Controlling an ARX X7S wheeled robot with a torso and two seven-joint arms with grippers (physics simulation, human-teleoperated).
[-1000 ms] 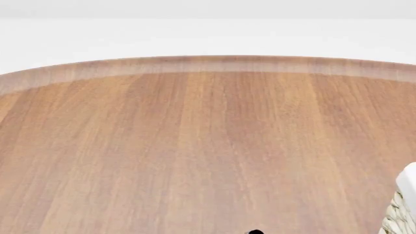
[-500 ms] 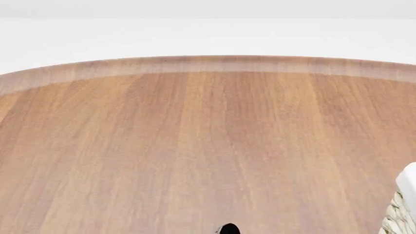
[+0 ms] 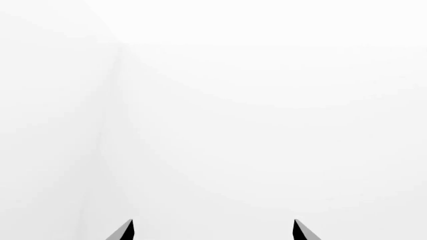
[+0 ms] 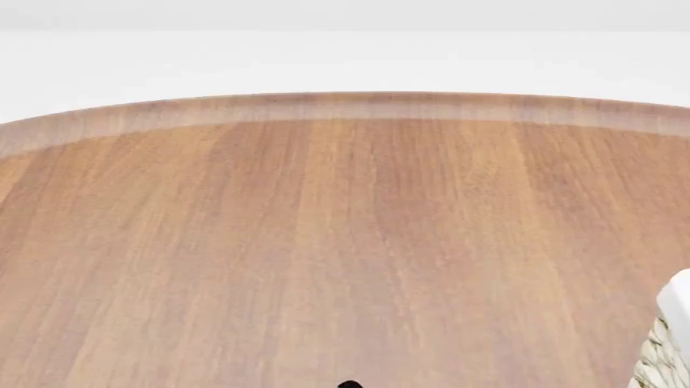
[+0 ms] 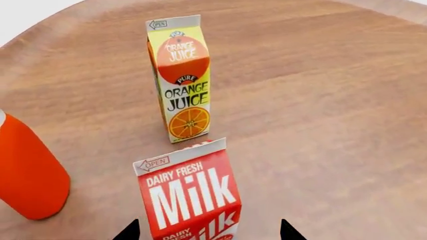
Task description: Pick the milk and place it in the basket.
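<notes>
Table: your head view shows a round wooden table (image 4: 345, 242) against a plain white background, its far edge curving across the top.
Basket: only a corner of the basket (image 4: 671, 343) shows at the table's right edge (woven wall, white liner over the rim); you cannot see inside it.
Milk: the milk (image 5: 189, 197) stands upright, long axis vertical, red "Milk" face turned toward your right wrist camera.
Neighbours: the orange juice carton (image 5: 180, 77) stands upright just beyond the milk; an orange bottle (image 5: 28, 172) stands beside it.
Right gripper (image 5: 208, 231): parted wide, tips flanking the milk, gripping nothing.
Left gripper (image 3: 212, 231): parted wide, empty, facing blank white.
</notes>
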